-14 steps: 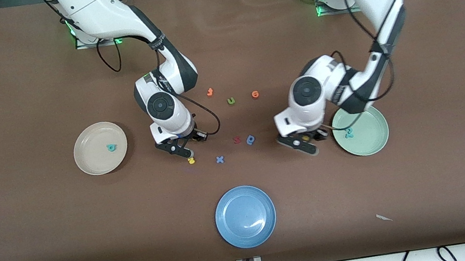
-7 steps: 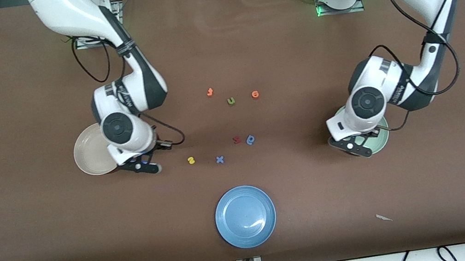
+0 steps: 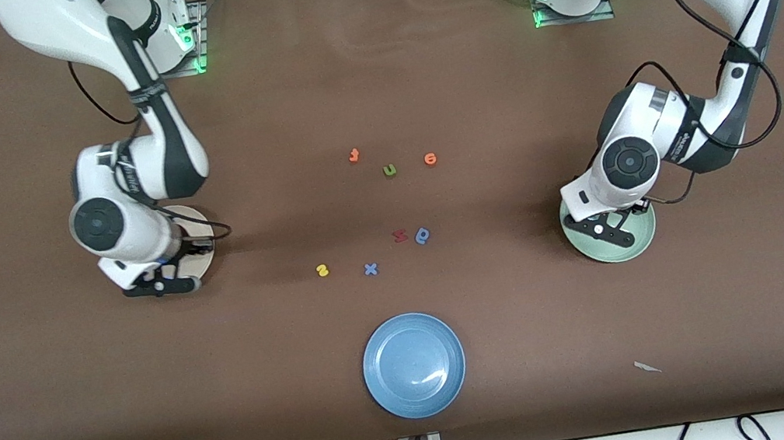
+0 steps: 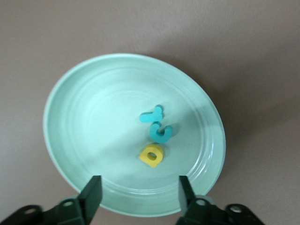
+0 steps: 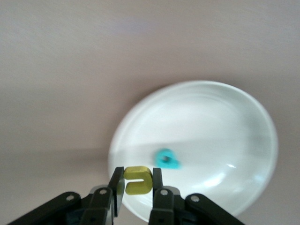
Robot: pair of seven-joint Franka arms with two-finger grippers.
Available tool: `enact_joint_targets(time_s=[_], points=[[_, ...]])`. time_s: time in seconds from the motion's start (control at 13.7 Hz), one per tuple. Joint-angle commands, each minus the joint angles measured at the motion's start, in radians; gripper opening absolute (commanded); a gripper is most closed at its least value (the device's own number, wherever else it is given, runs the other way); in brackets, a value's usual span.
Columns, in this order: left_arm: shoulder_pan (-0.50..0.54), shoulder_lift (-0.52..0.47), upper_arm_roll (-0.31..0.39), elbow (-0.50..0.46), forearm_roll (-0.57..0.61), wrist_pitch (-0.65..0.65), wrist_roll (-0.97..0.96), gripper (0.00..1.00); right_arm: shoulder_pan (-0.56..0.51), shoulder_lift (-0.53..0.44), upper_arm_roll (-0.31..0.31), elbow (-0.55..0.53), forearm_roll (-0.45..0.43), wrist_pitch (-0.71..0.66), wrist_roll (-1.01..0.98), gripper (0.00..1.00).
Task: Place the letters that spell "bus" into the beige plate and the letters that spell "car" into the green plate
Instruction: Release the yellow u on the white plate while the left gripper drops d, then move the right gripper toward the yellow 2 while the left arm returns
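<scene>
From the front, my left gripper [image 3: 610, 232] is over the green plate [image 3: 636, 244] and my right gripper [image 3: 162, 281] over the beige plate [image 3: 203, 261].

My left wrist shows spread fingers above c, r, a [image 4: 155, 133].

My right wrist shows fingers pinching the yellow u [image 5: 138, 180]; it looks soft and light, so hold its flat sides

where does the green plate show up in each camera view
Front view: the green plate lies at the left arm's end of the table, partly under the left gripper.
Left wrist view: plate fills the middle.
Right wrist view: not in it.
Shared landmark: the left gripper.
</scene>
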Motion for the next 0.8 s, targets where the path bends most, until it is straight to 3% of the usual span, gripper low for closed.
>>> enact_joint_targets(time_s=[0.0,0.07,0.15,0.29,0.59,0.73], points=[[0.01,-0.101,-0.028,0.011,-0.11,-0.055,0.005,1.0,0.011,-0.149,-0.029,-0.216,0.0,0.151,-0.092,0.15],[0.011,-0.111,-0.028,0.055,-0.159,-0.107,0.008,1.0,0.011,-0.158,-0.029,-0.255,0.0,0.213,-0.093,0.19],[0.011,-0.122,-0.031,0.111,-0.195,-0.17,0.007,1.0,0.011,-0.157,-0.029,-0.273,0.003,0.254,-0.092,0.35],[0.008,-0.138,-0.031,0.253,-0.287,-0.317,0.007,1.0,0.011,-0.155,-0.029,-0.277,0.007,0.259,-0.089,1.0],[0.01,-0.145,-0.027,0.539,-0.347,-0.628,0.008,1.0,0.017,-0.145,-0.02,-0.211,0.009,0.218,-0.083,1.0],[-0.059,-0.237,0.083,0.519,-0.414,-0.637,0.013,1.0,0.026,-0.077,0.015,-0.07,0.016,0.104,-0.08,1.0]])
